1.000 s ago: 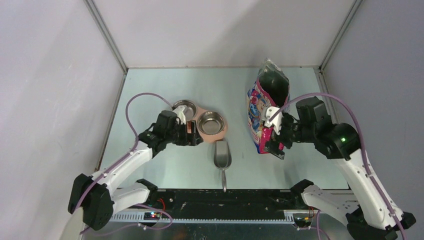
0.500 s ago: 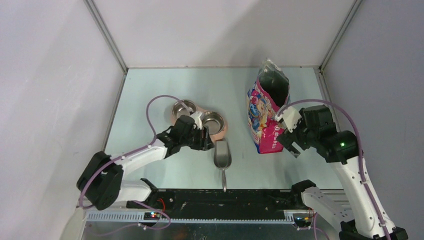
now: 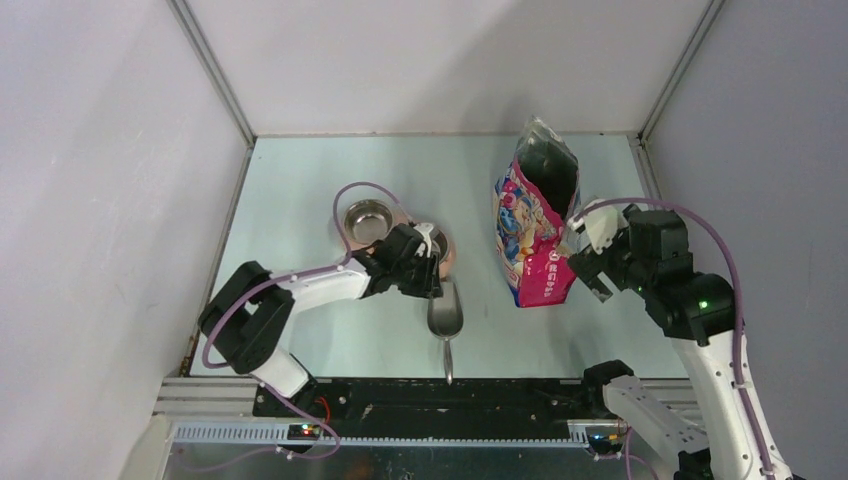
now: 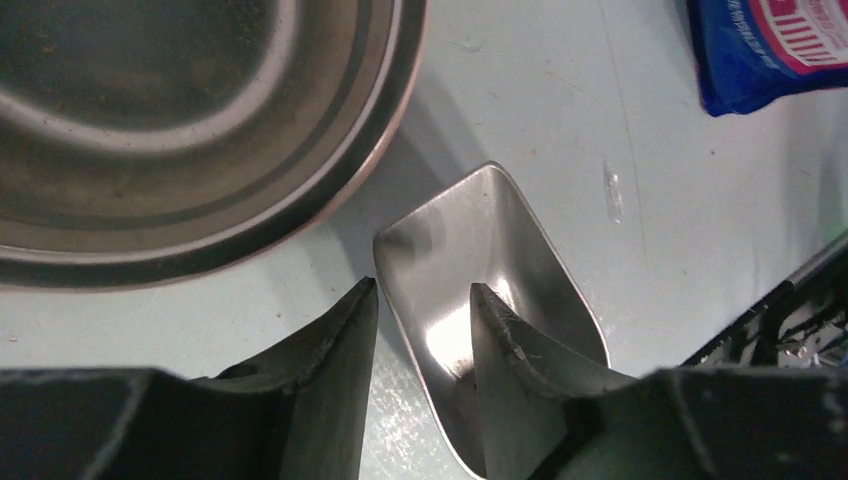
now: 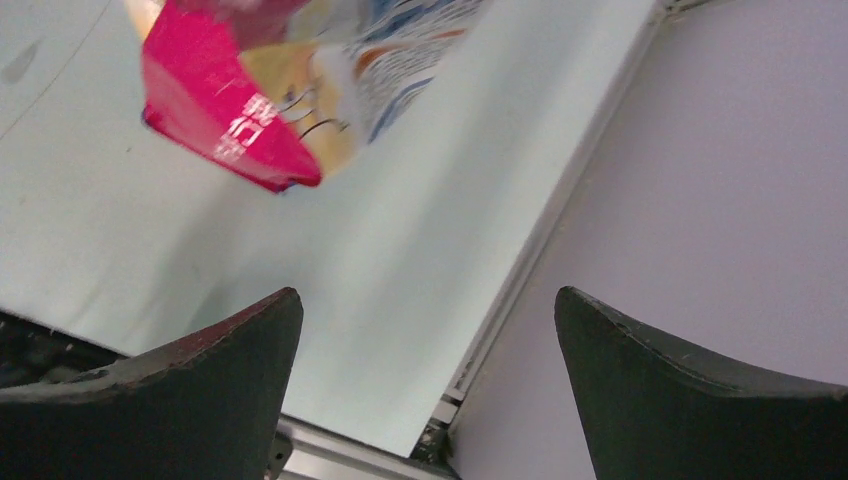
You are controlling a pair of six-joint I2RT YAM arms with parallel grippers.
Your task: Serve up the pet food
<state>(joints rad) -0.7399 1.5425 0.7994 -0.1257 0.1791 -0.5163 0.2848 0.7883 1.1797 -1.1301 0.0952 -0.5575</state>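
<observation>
Straddling scoop [image 3: 445, 310] rim, left fingers [image 4: 335, 360]; handle toward near edge.

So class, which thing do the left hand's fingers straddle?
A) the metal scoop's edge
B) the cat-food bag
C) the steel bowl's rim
A: in the left wrist view the left hand has one finger inside the metal scoop and the other outside its edge.

Left arm [image 3: 310, 287] stretched low, left pincer [image 4: 424, 290] half open, right arm [image 3: 705, 330] raised, right pincer [image 5: 428, 295] spread wide
</observation>
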